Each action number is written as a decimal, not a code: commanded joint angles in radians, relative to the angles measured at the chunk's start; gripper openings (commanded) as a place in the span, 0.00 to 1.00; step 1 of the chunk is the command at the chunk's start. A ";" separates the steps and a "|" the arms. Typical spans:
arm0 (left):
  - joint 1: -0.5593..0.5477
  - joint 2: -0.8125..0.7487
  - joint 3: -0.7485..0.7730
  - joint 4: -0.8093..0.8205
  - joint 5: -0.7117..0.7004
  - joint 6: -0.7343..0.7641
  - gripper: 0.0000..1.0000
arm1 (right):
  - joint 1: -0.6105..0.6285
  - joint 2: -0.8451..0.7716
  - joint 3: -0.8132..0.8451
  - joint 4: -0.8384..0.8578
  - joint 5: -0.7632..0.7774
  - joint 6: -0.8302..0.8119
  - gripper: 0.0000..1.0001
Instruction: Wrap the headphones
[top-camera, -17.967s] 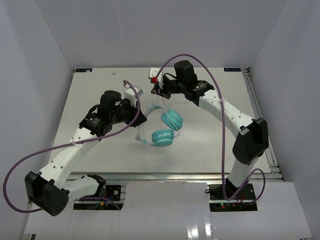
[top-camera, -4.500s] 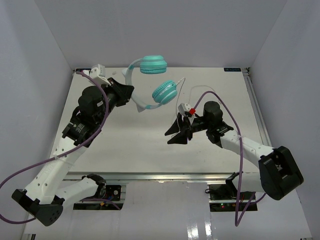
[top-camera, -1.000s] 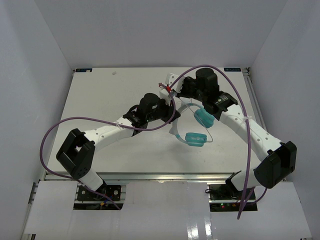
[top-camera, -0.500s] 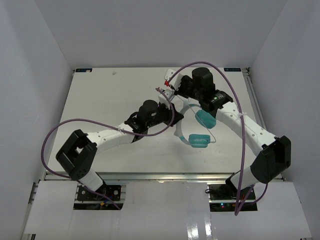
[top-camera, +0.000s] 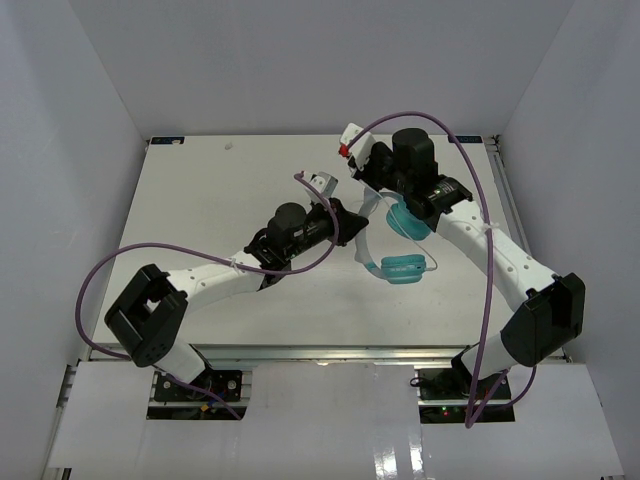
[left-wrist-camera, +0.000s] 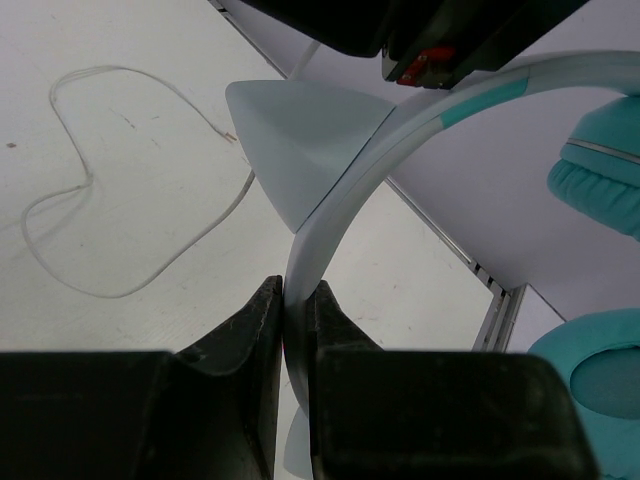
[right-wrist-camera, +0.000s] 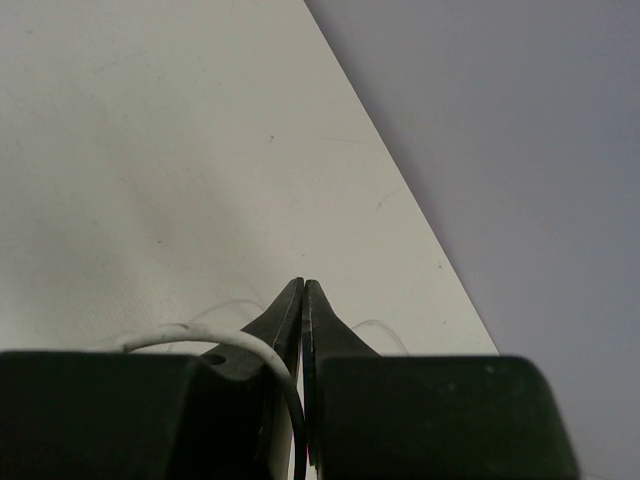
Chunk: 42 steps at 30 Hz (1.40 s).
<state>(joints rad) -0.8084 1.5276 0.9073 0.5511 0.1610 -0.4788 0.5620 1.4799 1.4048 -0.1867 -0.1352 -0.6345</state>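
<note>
Headphones (top-camera: 402, 268) clamped by headband (left-wrist-camera: 335, 215) in left tool (left-wrist-camera: 296, 292), right tool (right-wrist-camera: 303, 287) pinching cord (right-wrist-camera: 200, 335), slack loop (left-wrist-camera: 90, 178) in both wrist views

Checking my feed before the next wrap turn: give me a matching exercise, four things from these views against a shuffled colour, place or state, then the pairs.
Things:
1. left gripper
2. right gripper
3. ear cups
4. cord

States:
A. teal
B. shut on the pale headband
C. partly lying in a loose loop on the table
D. shut, a white strand running in between its fingers

Pairs: 1-B, 2-D, 3-A, 4-C
</note>
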 joint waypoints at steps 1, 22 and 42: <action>-0.008 -0.028 0.030 0.076 -0.040 -0.059 0.00 | 0.002 -0.011 0.056 0.019 -0.036 0.088 0.08; -0.009 0.079 0.137 0.010 -0.163 -0.076 0.00 | 0.049 0.046 0.058 0.063 0.112 0.151 0.08; -0.015 0.080 0.128 0.129 -0.018 0.066 0.00 | 0.049 0.105 0.161 -0.041 0.046 -0.018 0.15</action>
<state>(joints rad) -0.8134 1.6424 0.9977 0.5849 0.0644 -0.4355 0.6079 1.5626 1.4950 -0.1914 -0.0548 -0.5750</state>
